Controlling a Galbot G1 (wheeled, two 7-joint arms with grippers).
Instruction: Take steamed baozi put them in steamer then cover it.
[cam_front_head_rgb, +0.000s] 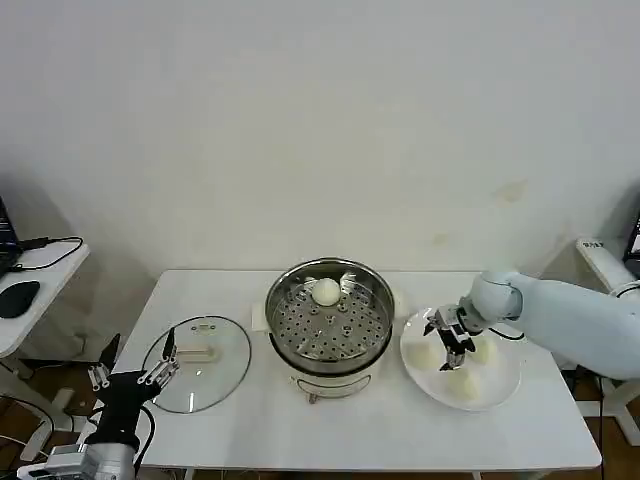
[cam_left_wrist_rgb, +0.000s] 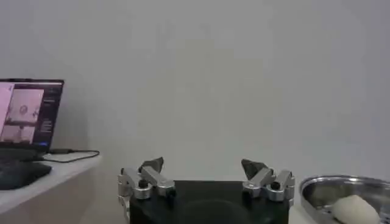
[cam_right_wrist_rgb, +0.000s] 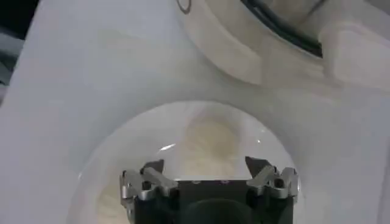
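Right gripper over plate, jaws open above three baozi; one in steamer. Cover on surface. Left gripper open, idle beside cover

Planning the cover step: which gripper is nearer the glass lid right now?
Left. The left gripper sits open at the near-left rim of the cover. The right gripper is open over the plate, beyond the steamer.
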